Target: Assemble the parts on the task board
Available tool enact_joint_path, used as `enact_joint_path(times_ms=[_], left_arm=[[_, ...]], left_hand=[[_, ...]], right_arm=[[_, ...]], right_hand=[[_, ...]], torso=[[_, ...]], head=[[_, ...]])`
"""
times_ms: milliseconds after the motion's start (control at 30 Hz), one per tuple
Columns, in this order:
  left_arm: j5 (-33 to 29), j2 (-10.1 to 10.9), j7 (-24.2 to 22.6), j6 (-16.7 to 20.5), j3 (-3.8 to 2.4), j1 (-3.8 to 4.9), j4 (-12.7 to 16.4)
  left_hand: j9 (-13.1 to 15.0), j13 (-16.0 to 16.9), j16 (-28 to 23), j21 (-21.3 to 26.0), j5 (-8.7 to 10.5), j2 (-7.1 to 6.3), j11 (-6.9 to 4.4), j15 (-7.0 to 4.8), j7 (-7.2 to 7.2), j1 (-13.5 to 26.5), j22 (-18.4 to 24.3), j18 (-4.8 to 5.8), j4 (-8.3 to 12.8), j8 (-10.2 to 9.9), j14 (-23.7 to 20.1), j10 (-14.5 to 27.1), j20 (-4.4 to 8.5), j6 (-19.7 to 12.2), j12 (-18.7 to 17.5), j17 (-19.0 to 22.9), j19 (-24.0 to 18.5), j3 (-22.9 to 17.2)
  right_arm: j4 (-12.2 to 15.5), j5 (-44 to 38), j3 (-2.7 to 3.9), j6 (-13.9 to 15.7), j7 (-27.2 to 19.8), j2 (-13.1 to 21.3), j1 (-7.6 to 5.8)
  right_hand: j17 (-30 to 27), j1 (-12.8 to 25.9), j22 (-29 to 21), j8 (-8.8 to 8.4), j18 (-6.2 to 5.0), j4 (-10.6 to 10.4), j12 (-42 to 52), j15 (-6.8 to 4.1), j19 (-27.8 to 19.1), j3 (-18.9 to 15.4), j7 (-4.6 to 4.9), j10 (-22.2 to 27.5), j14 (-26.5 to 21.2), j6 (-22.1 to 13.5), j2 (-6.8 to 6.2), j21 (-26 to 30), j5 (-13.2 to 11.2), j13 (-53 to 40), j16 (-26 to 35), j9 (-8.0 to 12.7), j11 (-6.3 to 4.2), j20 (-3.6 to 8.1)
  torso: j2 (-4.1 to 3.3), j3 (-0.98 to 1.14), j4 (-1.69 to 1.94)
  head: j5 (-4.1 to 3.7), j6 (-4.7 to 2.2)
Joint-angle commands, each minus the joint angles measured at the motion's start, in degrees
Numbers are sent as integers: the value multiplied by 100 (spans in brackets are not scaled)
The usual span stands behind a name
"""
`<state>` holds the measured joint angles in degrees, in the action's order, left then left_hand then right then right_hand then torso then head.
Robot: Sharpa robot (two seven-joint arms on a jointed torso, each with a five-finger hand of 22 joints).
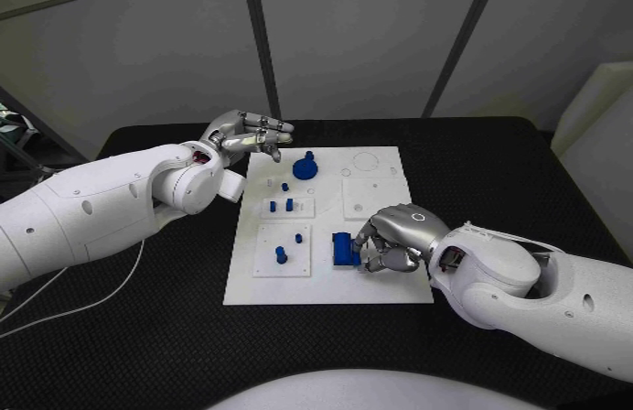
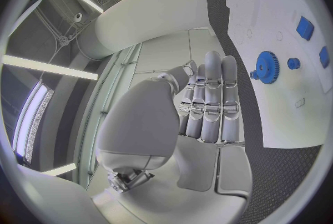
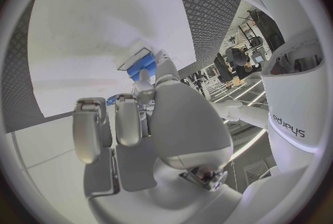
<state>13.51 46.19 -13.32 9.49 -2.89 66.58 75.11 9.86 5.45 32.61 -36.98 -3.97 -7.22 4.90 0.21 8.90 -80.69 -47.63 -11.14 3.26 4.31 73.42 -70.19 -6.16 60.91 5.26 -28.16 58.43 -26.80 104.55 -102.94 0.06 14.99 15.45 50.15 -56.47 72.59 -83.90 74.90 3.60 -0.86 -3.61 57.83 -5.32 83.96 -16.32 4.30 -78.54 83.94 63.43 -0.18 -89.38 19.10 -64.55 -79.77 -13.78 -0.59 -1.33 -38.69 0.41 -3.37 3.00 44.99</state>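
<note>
The white task board point(image 1: 382, 282) lies mid-table. A blue gear point(image 1: 306, 167) stands near its far edge, seen too in the left wrist view as a gear point(image 2: 267, 66) beside a small blue peg point(image 2: 293, 62). Small blue pegs point(image 1: 281, 206) stand in the board's middle left, and two more blue pieces point(image 1: 283, 254) sit nearer. My right hand point(image 1: 393, 236) is curled at the board's near right, its fingertips at the right end of a long blue block point(image 1: 342, 248); the block point(image 3: 142, 66) shows to the left of the fingers point(image 3: 144, 88). My left hand point(image 1: 248, 135) hovers off the board's far left corner, fingers point(image 2: 211, 96) straight, holding nothing.
The black table point(image 1: 145, 337) surrounds the board on all sides. A thin white cable point(image 1: 92, 296) trails over the table's left side under my left arm. White recessed plates point(image 1: 367, 195) lie on the board's right half.
</note>
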Motion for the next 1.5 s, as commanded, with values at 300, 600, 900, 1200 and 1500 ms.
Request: enact_joint_path(times_ms=[300,600,900,1200,1500], left_arm=[[-22,-6,-9,-16,-4,7,-16],[-22,-13,-4,-23,-4,7,-23],[-22,-21,13,-34,-4,6,-23],[-22,-18,11,-33,-4,7,-16],[-22,-23,12,-36,-4,7,-18]], left_hand=[[-5,-9,-25,7,2,54,17,12,26,-13,2,66,13,-38,7,12,-14,26,26,6,-12,10],[-5,-9,-25,7,2,54,17,12,26,-13,2,66,13,-38,7,12,-14,26,26,6,-12,10],[-6,-9,-28,7,1,54,18,13,27,-14,0,66,16,-39,7,14,-14,25,26,7,-12,11],[-7,-10,-29,7,0,54,18,13,28,-15,-1,66,17,-39,7,14,-13,25,26,7,-11,11],[-7,-10,-29,7,0,54,18,13,28,-15,-1,66,17,-39,7,14,-13,25,26,7,-11,11]], right_arm=[[115,-149,1,315,-39,88,-3],[131,-152,1,457,171,120,-3],[74,-199,1,362,645,77,-3],[8,-210,0,287,820,1,-4],[-65,-99,0,228,862,-109,-4]], right_hand=[[13,-7,1510,20,86,14,14,42,604,-45,-5,-13,255,50,48,-62,18,-1,-28,22,22,-5],[15,152,1498,-24,81,-31,-144,132,595,-186,68,95,250,-324,-135,-42,-29,136,-20,215,88,-74],[-53,470,1455,4,61,-1335,-380,287,561,478,252,316,221,-1061,-1377,37,-518,407,57,606,249,-236],[-53,536,1448,15,58,-1338,-337,293,556,464,257,315,219,-1057,-1357,49,-492,391,64,639,255,-245],[-18,645,1459,100,63,-1321,-168,251,565,616,197,259,229,-766,-1121,30,-403,305,56,655,211,-220]], torso=[[-2,-1,-2],[-1,-5,3],[-5,-6,3],[-2,-4,3],[-4,-2,3]], head=[[-19,-12],[-31,-16],[-29,-15],[-18,-2],[-17,9]])
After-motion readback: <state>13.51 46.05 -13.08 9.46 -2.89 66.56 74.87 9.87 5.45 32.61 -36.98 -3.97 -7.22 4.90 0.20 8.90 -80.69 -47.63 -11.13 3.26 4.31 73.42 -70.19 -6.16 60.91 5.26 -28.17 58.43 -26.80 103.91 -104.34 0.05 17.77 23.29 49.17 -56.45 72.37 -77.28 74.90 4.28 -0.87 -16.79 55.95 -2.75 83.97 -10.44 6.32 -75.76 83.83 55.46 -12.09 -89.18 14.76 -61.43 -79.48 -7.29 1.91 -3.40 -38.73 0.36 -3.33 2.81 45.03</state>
